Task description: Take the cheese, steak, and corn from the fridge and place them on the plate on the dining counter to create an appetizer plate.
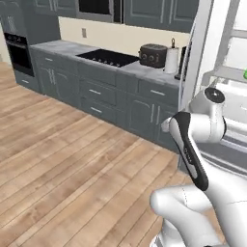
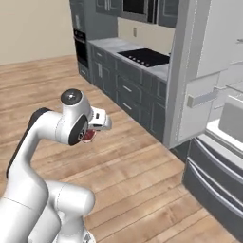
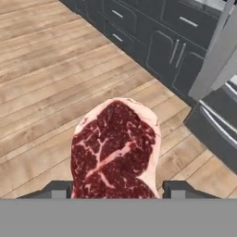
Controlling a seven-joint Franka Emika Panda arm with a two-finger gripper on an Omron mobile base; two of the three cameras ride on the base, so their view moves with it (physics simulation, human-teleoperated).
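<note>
Tool: the tool [image 3: 115,190] grips the steak, its two dark finger tips [image 3: 55,190] set on either side of the meat at the bottom of the hand view. In the right base view the tool [image 2: 90,134] sits at the end of the folded white arm, held above the floor.
Steak: the steak [image 3: 115,148] is a marbled dark red slab with a pale fat edge, held between the fingers over the floorboards. From the right base view only a sliver of red [image 2: 88,136] peeks out under the wrist.
Floor: light wooden floor [image 1: 62,164] spreads below and around the arm.
Fridge: the white fridge [image 2: 209,57] stands near the arm with its door swung open; its grey pull-out drawers [image 2: 213,180] sit low at the front.
Corn: a small spot of bright green [image 1: 245,74] shows on a fridge shelf at the picture's edge; too little shows to tell more.
Surface: a grey surface [image 1: 62,48] on dark cabinets runs along the far wall, carrying a black cooktop [image 1: 107,57], a dark toaster [image 1: 153,55] and a white paper towel roll [image 1: 171,60] just beside it.
Oven: a built-in wall oven [image 1: 19,52] stands at the far end.
</note>
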